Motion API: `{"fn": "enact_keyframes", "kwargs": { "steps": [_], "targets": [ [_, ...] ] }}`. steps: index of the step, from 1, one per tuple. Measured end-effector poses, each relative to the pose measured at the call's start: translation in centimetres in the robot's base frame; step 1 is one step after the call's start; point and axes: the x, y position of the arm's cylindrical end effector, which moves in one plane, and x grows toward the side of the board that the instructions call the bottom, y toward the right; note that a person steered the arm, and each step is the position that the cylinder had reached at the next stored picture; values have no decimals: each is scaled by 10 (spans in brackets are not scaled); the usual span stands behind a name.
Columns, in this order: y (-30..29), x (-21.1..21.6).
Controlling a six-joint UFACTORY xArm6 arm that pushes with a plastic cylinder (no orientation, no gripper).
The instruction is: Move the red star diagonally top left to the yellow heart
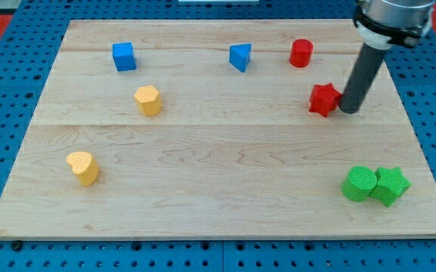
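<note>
The red star (323, 99) lies on the wooden board at the view's upper right. My tip (349, 110) stands just to the star's right, touching or almost touching it. The yellow heart (84, 167) lies at the view's lower left, far from the star. The rod comes down from the view's top right corner.
A yellow pentagon-like block (148, 100) sits left of centre. A blue cube (124, 57) and a blue triangle (240, 57) lie near the top. A red cylinder (301, 53) is above the star. A green cylinder (360, 183) and a green star (391, 185) touch at lower right.
</note>
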Motion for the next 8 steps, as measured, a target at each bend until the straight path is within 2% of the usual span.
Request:
{"fn": "enact_keyframes", "kwargs": {
  "steps": [1, 2, 3, 4, 5, 6, 7, 8],
  "targets": [
    [-66, -14],
    [-82, -15],
    [-9, -15],
    [4, -36],
    [-55, -65],
    [-136, -68],
    [-140, -68],
    [-69, -60]
  ]
}}
